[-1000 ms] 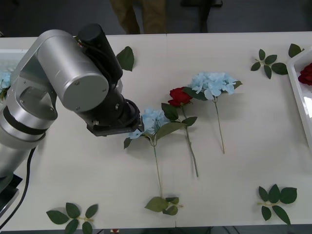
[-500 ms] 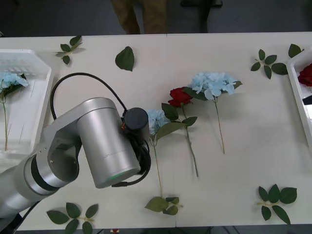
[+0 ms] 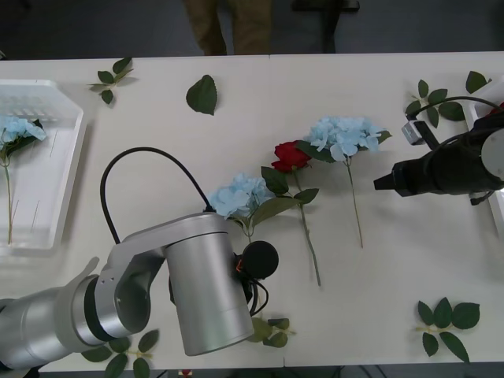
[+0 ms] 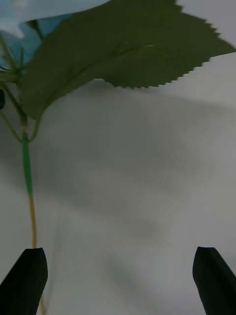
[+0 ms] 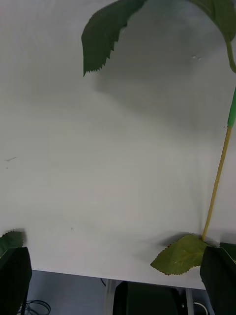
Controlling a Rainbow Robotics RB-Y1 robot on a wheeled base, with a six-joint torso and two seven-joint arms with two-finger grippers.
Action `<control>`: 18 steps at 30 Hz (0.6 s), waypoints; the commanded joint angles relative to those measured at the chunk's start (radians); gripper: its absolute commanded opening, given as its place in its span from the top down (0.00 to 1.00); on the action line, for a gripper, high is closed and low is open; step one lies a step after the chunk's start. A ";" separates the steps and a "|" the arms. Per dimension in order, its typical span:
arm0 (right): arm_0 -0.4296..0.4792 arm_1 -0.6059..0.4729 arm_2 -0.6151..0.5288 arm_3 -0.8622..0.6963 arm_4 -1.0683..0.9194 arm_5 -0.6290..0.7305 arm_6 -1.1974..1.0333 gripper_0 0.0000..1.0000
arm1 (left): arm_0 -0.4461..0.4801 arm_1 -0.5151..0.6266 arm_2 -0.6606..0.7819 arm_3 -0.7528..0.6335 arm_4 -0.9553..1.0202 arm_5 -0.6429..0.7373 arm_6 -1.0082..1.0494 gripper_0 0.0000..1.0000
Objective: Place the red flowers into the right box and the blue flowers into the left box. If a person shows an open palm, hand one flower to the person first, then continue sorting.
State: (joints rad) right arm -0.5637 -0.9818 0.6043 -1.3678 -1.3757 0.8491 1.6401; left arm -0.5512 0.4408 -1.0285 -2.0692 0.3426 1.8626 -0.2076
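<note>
One blue flower (image 3: 17, 128) lay in the left box (image 3: 67, 189); two blue flowers (image 3: 240, 194) and a red rose (image 3: 290, 155) remained on the table (image 3: 394, 260). Both grippers, left (image 5: 118, 283) and right (image 4: 118, 280), were spread, empty.

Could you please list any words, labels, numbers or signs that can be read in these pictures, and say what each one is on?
There are none: no readable text on the table, the left box, the flowers or either arm.
A small orange mark on the left arm's wrist is too small to read.
</note>
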 commanded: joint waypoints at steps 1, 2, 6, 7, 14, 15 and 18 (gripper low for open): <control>-0.012 0.011 0.072 -0.082 0.009 -0.076 -0.098 0.14 | -0.092 -0.067 -0.071 0.093 -0.013 -0.068 0.122 0.00; -0.016 0.018 0.080 -0.088 0.014 -0.084 -0.126 0.14 | -0.112 -0.079 -0.082 0.126 -0.011 -0.086 0.140 0.00; -0.030 0.078 0.080 -0.086 0.103 -0.087 -0.212 0.14 | -0.168 -0.111 -0.099 0.225 -0.001 -0.148 0.165 0.00; -0.035 0.094 0.080 -0.082 0.132 -0.087 -0.233 0.14 | -0.174 -0.117 -0.097 0.241 -0.001 -0.158 0.166 0.00; -0.073 0.192 0.080 -0.034 0.302 -0.088 -0.336 0.14 | -0.200 -0.128 -0.096 0.337 -0.013 -0.261 0.163 0.00; -0.081 0.203 0.080 -0.031 0.322 -0.087 -0.350 0.14 | -0.200 -0.128 -0.096 0.357 -0.020 -0.281 0.162 0.00; -0.093 0.222 0.080 -0.027 0.373 -0.087 -0.388 0.14 | -0.200 -0.128 -0.099 0.403 -0.027 -0.333 0.155 0.00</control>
State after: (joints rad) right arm -0.6002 -0.7915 0.6857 -1.3942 -1.0418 0.7727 1.3234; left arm -0.7146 0.3407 -1.1173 -1.6951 0.3345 1.5697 -0.0150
